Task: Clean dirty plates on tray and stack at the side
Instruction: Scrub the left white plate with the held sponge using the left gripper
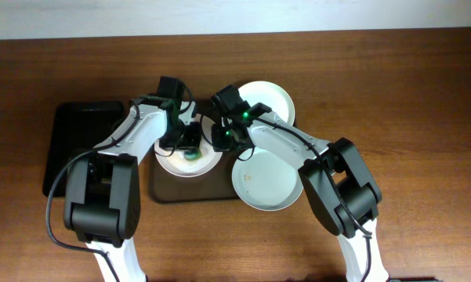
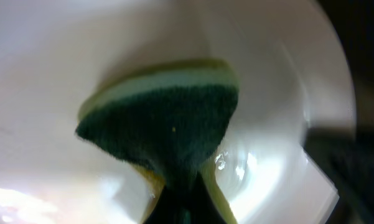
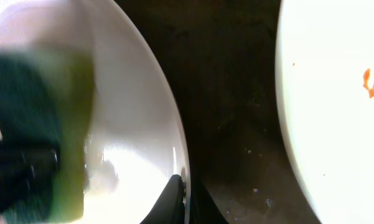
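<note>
A white plate point(image 1: 172, 164) lies on the left part of the brown-grey tray point(image 1: 163, 192). My left gripper point(image 1: 190, 142) is shut on a green and yellow sponge point(image 2: 162, 124) and presses it onto this plate point(image 2: 280, 93). My right gripper point(image 1: 222, 139) is shut on the plate's right rim point(image 3: 130, 124), its fingers point(image 3: 185, 194) pinching the edge. A pale plate point(image 1: 268, 186) with small orange-brown smears point(image 3: 373, 74) lies on the right of the tray. A third plate point(image 1: 273, 100) lies behind it, partly hidden by my right arm.
A smaller black tray point(image 1: 78, 149) lies to the left of the big tray. The dark tray floor point(image 3: 230, 93) shows between the two plates. Brown tabletop point(image 1: 423, 117) surrounds everything.
</note>
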{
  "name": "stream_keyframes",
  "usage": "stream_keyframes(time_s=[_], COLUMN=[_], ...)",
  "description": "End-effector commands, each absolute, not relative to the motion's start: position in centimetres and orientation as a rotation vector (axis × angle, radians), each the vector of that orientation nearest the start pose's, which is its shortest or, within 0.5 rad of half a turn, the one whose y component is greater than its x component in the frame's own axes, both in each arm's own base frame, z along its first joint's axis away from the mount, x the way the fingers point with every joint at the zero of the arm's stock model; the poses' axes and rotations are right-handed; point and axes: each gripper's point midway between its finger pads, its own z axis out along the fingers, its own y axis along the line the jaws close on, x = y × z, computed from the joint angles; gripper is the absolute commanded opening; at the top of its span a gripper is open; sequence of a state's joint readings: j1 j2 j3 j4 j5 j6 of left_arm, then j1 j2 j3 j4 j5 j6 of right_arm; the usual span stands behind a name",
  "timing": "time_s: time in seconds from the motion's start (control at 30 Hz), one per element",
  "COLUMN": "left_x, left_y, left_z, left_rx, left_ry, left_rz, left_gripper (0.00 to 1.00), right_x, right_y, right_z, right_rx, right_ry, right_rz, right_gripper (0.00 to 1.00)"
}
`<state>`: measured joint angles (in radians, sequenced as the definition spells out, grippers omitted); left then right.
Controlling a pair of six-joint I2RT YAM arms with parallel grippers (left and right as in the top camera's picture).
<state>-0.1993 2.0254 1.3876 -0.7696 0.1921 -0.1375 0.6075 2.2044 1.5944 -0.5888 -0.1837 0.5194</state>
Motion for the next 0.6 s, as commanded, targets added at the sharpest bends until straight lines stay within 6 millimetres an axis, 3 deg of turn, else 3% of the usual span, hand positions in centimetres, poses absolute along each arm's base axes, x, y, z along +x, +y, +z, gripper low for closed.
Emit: stream_keyframes(time_s=[0.0,0.1,0.2,0.23,0.27,0.37,0.4,0.43,0.47,0.5,0.57], left_x=[41.7,40.5,36.7,36.0,35.6,35.8,35.9,35.9,35.9,35.8,35.7], left_y=[-6.4,-4.8,-4.2,-5.1,-7.1,-9.1,-10.0,-11.7,-12.0,-11.3,-11.3], left_z=[0.7,0.7,0.4,0.2,0.1,0.6,1.0,2.5,3.3,3.8,3.8], left_rx=[-0.070,-0.084,-0.158,-0.109,0.022,0.141,0.194,0.244,0.235,0.183,0.240], left_ry=[2.909,2.943,3.087,3.133,3.177,3.156,3.125,3.033,2.991,2.979,2.968], left_rz=[0.125,0.256,0.304,0.223,0.007,-0.376,-0.520,-0.843,-0.968,-1.036,-1.034], left_gripper=[0.01,0.01,0.01,0.01,0.01,0.00,0.01,0.00,0.00,0.01,0.01], right_x=[38.7,38.7,37.9,37.5,37.2,37.1,37.3,37.5,37.6,37.8,37.9], right_y=[31.7,31.7,32.9,33.2,33.1,32.4,32.1,31.9,31.9,32.1,32.1], right_z=[0.6,0.6,0.7,0.5,0.4,0.4,0.3,0.3,0.4,0.4,0.5], right_rx=[-0.222,-0.222,-0.236,-0.231,-0.219,-0.177,-0.164,-0.163,-0.166,-0.170,-0.173], right_ry=[2.882,2.882,2.907,2.926,2.951,2.960,2.962,2.956,2.951,2.938,2.932], right_rz=[0.518,0.518,0.668,0.750,0.841,1.007,1.009,1.008,1.009,1.014,1.016], right_gripper=[0.06,0.06,0.04,0.04,0.04,0.04,0.04,0.04,0.04,0.04,0.04])
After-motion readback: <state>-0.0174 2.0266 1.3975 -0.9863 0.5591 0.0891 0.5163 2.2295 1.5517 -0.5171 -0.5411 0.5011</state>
